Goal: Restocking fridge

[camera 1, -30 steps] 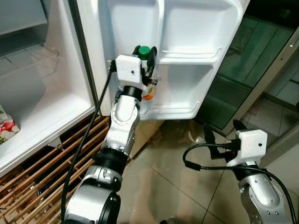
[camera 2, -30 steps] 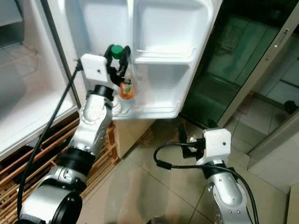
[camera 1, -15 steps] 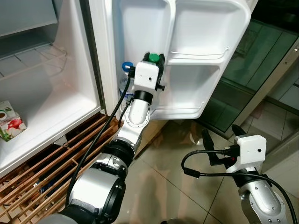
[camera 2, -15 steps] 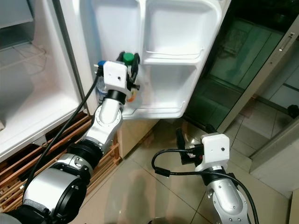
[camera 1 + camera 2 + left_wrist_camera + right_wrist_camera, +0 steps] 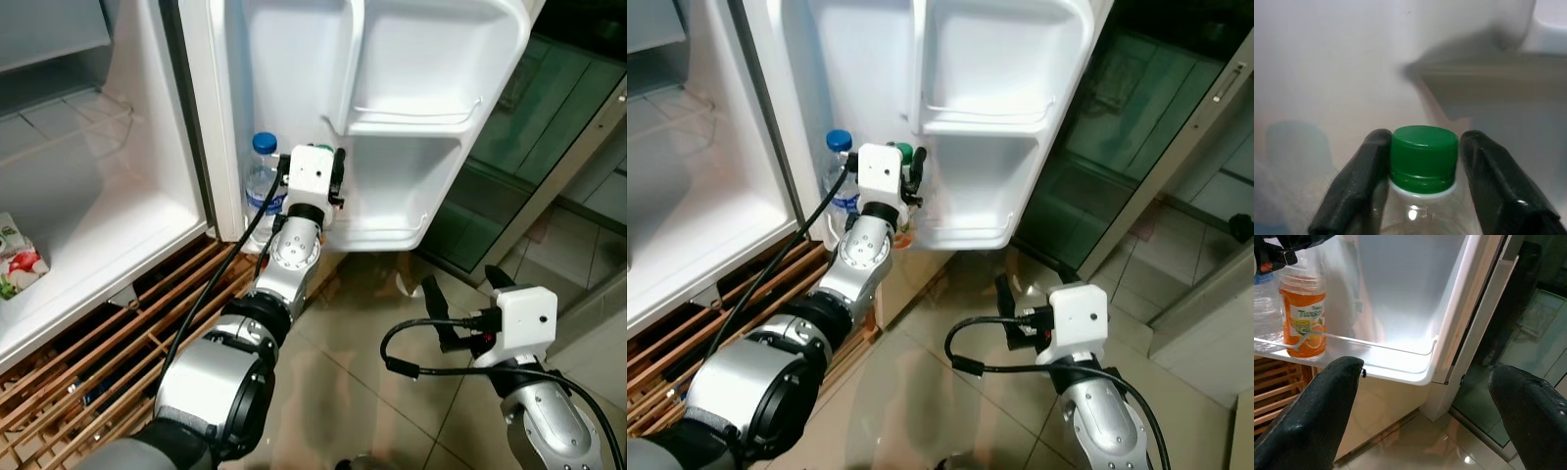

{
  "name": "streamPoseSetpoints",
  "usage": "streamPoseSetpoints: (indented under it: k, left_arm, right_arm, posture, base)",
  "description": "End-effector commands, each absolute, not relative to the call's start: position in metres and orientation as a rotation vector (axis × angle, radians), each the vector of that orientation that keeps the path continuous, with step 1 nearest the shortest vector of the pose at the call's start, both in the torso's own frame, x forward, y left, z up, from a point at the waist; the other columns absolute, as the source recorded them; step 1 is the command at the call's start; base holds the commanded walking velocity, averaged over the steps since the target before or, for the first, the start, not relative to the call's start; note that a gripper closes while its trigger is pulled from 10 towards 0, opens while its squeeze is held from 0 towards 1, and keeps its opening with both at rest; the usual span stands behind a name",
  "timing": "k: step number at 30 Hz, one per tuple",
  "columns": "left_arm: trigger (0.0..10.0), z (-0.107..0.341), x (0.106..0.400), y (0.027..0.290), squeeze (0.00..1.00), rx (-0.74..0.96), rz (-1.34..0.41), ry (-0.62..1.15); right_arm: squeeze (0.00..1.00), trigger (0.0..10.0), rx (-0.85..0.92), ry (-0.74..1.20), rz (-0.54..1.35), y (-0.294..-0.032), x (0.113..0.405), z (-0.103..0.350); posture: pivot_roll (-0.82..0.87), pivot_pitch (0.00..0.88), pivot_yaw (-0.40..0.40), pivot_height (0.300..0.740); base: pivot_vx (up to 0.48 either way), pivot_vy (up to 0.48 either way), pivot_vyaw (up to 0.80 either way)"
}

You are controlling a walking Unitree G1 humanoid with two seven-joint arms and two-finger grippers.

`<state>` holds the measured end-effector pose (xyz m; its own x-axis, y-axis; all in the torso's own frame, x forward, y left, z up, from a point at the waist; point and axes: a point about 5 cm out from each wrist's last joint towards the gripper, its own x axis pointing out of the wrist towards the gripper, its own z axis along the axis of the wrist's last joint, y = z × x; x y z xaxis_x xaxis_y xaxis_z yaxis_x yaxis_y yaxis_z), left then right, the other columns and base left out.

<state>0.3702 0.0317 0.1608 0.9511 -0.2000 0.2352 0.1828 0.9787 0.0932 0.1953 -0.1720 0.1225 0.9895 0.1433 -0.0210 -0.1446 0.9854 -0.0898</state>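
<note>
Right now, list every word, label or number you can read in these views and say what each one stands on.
"Tropicana" (partly readable, blurred): on the orange label of the green-capped clear plastic juice bottle, standing in the white fridge door's bottom shelf and held by the left gripper.
Blue label on the blue-capped clear water bottle: too small to read.
Print on the red and green carton in the fridge: too blurred to read.

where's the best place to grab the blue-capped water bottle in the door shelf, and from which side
Probably at the neck, just under the cap of the water bottle, coming from above and the open front. It stands upright in the bottom door shelf, whose rail hides its lower body. The orange juice bottle held by the left tool stands right beside it, so a sideways approach looks cramped.
</note>
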Motion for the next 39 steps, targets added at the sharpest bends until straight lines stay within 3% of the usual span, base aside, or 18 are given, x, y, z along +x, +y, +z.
streamPoseSetpoints:
  k: [1,13,28,32,35,39]
  left_arm:
    - [10.0,0.181,0.37,0.016,1.0,0.089,-0.22,-0.333]
    - [10.0,0.217,0.369,0.046,1.0,0.116,-0.178,-0.524]
    - [10.0,0.258,0.336,0.07,1.0,0.13,-0.281,-0.653]
    - [10.0,0.259,0.33,0.064,1.0,0.095,-0.368,-0.61]
    - [10.0,0.245,0.33,0.061,1.0,0.02,-0.444,-0.458]
    - [10.0,0.24,0.331,0.072,1.0,-0.07,-0.425,-0.337]
  right_arm:
    - [0.0,10.0,-0.102,0.009,0.138,-0.175,0.197,0.126]
    - [0.0,10.0,-0.089,-0.002,0.14,-0.172,0.207,0.123]
    - [0.0,10.0,-0.058,-0.041,0.129,-0.167,0.231,0.117]
    - [0.0,10.0,-0.057,-0.054,0.129,-0.166,0.236,0.116]
    - [0.0,10.0,-0.061,-0.07,0.126,-0.166,0.242,0.117]
    - [0.0,10.0,-0.066,-0.082,0.118,-0.169,0.247,0.117]
  posture:
    - [-0.33,0.046,-0.06,0.74]
    - [-0.28,0.004,-0.053,0.74]
    - [-0.2,0.0,-0.011,0.74]
    - [-0.19,0.0,-0.004,0.74]
    - [-0.19,0.0,0.003,0.74]
    - [-0.18,0.0,0.006,0.74]
  base:
    - [0.0,0.0,0.0]
    - [0.0,0.0,0.0]
    - [0.0,0.0,0.0]
    - [0.0,0.0,0.0]
    - [0.0,0.0,0.0]
    - [0.0,0.0,0.0]
